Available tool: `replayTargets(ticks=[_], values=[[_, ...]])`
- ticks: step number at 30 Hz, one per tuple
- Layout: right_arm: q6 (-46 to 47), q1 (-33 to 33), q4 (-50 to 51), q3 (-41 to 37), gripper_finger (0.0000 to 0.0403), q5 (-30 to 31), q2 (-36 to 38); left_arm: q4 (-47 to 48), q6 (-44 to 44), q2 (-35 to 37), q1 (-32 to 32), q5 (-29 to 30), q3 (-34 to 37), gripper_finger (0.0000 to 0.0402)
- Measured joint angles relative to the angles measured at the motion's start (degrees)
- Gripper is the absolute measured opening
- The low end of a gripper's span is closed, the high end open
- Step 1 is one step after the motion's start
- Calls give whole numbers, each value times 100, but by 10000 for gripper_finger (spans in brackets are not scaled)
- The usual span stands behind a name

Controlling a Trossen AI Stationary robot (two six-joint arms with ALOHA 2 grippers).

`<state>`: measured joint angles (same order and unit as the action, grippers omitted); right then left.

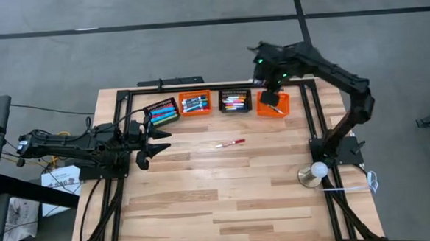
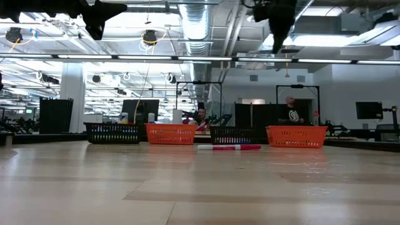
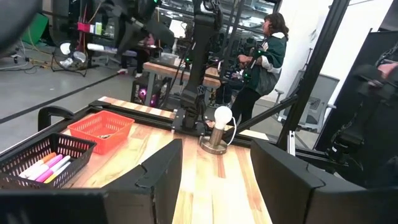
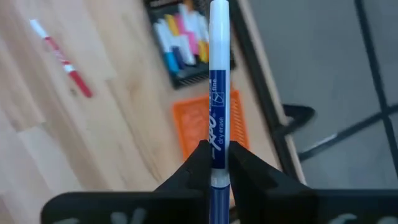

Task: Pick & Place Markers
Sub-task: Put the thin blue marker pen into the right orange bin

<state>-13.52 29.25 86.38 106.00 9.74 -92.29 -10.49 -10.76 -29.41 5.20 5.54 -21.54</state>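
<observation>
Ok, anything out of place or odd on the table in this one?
One red marker lies loose on the bare table, apart from the four baskets where the others sit. The right gripper holds a blue marker above the rightmost orange basket. Nothing looks spilled or damaged.

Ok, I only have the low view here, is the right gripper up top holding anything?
Observer: Yes, the right wrist view shows the right gripper shut on a blue marker.
Operator: What's underneath it?
Observer: From above, it hangs over the rightmost orange basket.
Operator: And the left gripper?
Observer: The left gripper is open and empty, over the left side of the table.
</observation>
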Motion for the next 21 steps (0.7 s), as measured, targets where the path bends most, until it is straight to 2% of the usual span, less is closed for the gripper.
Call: replayTargets(ticks=[9,15,21], values=[[-448,807,158,-111,24,93,120,-20,2,0,-1,42,0,190],[-543,1185,-145,-970,40,51,116,-30,0,-2,0,44,0,190],[-541,1379,-1047,-2026,28,-346,116,-32,2,0,-1,44,0,190]])
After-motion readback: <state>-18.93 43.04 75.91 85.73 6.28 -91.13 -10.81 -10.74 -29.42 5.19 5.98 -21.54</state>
